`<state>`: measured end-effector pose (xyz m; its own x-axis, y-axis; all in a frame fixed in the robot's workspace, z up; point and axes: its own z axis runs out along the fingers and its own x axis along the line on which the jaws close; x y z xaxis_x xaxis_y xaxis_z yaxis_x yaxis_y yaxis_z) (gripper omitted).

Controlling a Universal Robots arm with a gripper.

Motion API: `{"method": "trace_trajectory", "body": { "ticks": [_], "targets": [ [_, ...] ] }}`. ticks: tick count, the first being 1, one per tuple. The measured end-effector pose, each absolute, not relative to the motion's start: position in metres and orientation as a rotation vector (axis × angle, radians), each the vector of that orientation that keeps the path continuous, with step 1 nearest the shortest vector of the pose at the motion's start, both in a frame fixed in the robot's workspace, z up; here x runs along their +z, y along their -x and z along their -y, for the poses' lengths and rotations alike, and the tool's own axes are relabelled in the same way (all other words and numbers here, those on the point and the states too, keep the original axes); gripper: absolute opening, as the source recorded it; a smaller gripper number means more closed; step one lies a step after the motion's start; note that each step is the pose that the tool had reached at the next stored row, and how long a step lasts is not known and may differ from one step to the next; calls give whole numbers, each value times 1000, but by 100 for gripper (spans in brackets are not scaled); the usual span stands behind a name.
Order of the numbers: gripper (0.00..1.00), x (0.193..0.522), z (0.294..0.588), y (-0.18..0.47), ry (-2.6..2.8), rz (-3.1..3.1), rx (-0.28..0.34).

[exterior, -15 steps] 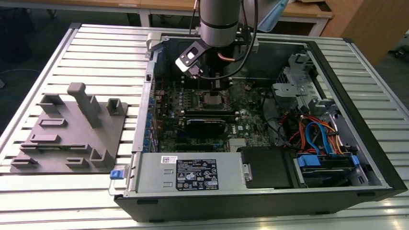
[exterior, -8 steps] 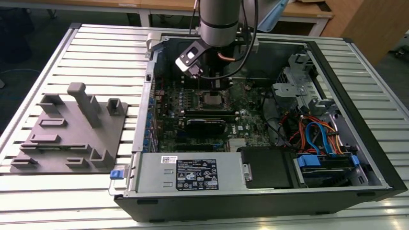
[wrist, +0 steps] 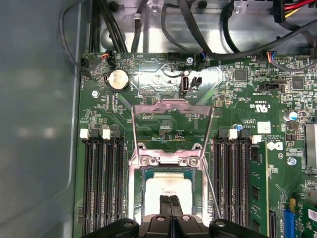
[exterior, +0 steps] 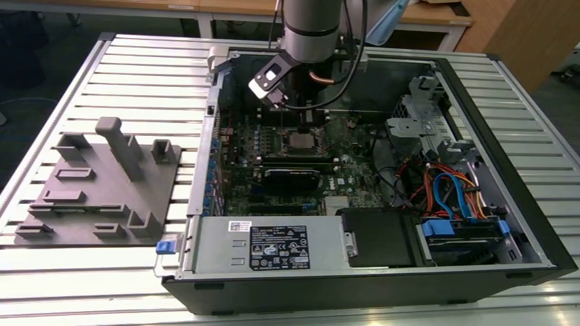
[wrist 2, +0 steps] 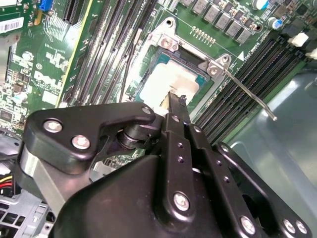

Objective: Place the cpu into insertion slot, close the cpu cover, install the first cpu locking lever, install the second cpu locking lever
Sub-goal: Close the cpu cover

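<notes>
Reaching down into an open computer case (exterior: 507, 136) in the exterior view, the arm (exterior: 308, 27) brings its fingers (exterior: 303, 125) right over the cpu (exterior: 302, 140) on the green board. The case lies on a slatted counter (exterior: 136, 68), with a grey moulded fixture (exterior: 100, 190) beside it on the exterior view's left. Blue and orange cables (exterior: 449, 190) crowd the drive bay, and the power supply carries a black printed label (exterior: 279, 246) and a small white sticker (exterior: 238, 226). In the second wrist view the fingers (wrist 2: 174, 106) are pressed together with no gap, holding nothing, their tips at the edge of the cpu (wrist 2: 168, 82). A thin locking lever (wrist 2: 247, 94) sticks out free beside it, and long memory slots (wrist 2: 109, 44) run alongside. A barcode sticker (wrist 2: 11, 24) sits on the board. In the first wrist view the cpu (wrist: 166, 186) lies seated in the insertion slot (wrist: 140, 198), the closed fingers (wrist: 164, 206) touching or just above its top. The cpu cover (wrist: 171, 106) stands flipped open beyond the slot, a lever (wrist: 214, 196) slants along one side, and black cables (wrist: 208, 34), a coin battery (wrist: 118, 78) and a white printed sticker (wrist: 263, 127) lie around.
</notes>
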<state>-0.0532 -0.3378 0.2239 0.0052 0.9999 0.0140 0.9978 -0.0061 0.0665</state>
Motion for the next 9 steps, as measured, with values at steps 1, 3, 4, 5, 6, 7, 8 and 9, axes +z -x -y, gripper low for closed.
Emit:
{"method": "trace_trajectory", "body": {
  "ticks": [1,3,4,5,6,7,8,9],
  "targets": [
    [10,225,338,53,-2200,-2188,88],
    [10,228,338,53,-2200,-2188,88],
    [10,229,338,53,-2200,-2188,88],
    [10,229,338,53,-2200,-2188,88],
    [10,229,338,53,-2200,-2188,87],
    [10,229,338,53,-2200,-2189,85],
    [10,229,338,53,-2201,-2189,80],
    [10,229,338,52,-2202,-2190,76]
  ]
}}
